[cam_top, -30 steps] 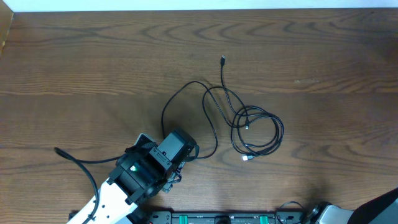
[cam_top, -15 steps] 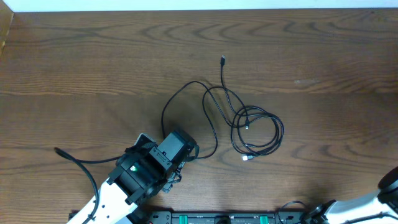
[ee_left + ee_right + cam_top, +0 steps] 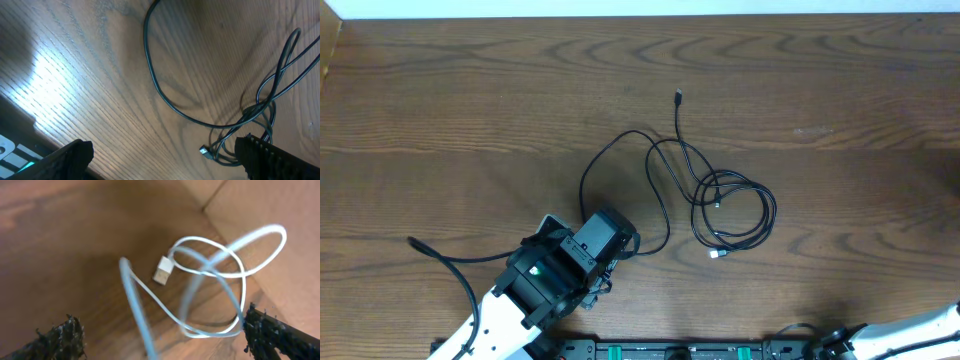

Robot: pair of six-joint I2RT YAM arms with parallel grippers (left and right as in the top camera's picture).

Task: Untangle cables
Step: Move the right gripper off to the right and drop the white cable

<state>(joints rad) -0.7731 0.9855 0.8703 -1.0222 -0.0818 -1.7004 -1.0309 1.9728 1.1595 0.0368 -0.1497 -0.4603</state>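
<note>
Two black cables (image 3: 720,200) lie tangled mid-table: a long loop with a plug at the far end (image 3: 678,96) and a coil (image 3: 735,215) with silver plug ends. They also show in the left wrist view (image 3: 165,97), with a silver plug (image 3: 204,150). My left gripper (image 3: 162,160) is open and empty, well above the table just left of the loop, under its wrist body (image 3: 605,240). The white cable (image 3: 215,270) lies looped in the right wrist view, one blurred strand passing between my open right gripper's (image 3: 160,335) fingers. It is out of the overhead view.
The table's left edge (image 3: 328,60) shows at the far left. A pale board or wall edge (image 3: 260,225) stands right behind the white cable. Only a sliver of the right arm (image 3: 920,328) shows at the bottom right of the overhead view.
The right arm has shifted at the overhead's bottom right corner and now shows less. The left arm and the black cables have not moved.
</note>
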